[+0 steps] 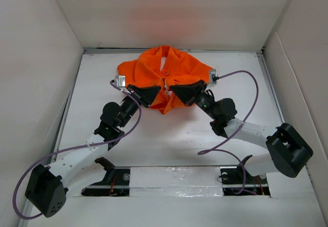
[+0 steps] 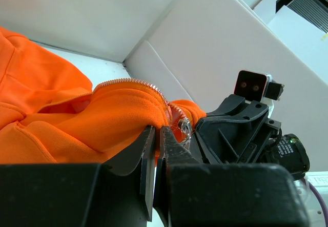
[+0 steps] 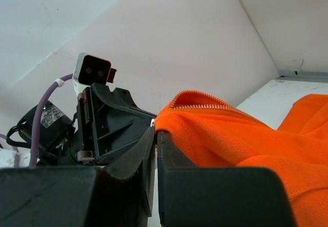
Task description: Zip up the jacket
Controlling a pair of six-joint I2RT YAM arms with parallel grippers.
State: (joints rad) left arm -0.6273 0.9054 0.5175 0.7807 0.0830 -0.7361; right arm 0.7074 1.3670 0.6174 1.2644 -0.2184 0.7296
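The bright orange jacket (image 1: 164,73) lies bunched at the far middle of the table, collar away from me. My left gripper (image 1: 160,92) and right gripper (image 1: 172,89) meet tip to tip at its front opening. In the left wrist view the left gripper (image 2: 159,130) is shut on the jacket's zipper edge (image 2: 102,119), with a silvery zipper pull (image 2: 183,127) just beyond the fingertips and the right gripper (image 2: 230,129) close behind it. In the right wrist view the right gripper (image 3: 156,130) is shut on the other zipper edge (image 3: 215,127), facing the left gripper (image 3: 110,124).
White walls (image 1: 41,58) enclose the table (image 1: 169,145) on the left, back and right. Purple cables (image 1: 241,119) loop from both wrists over the table. The arm bases (image 1: 113,178) sit at the near edge.
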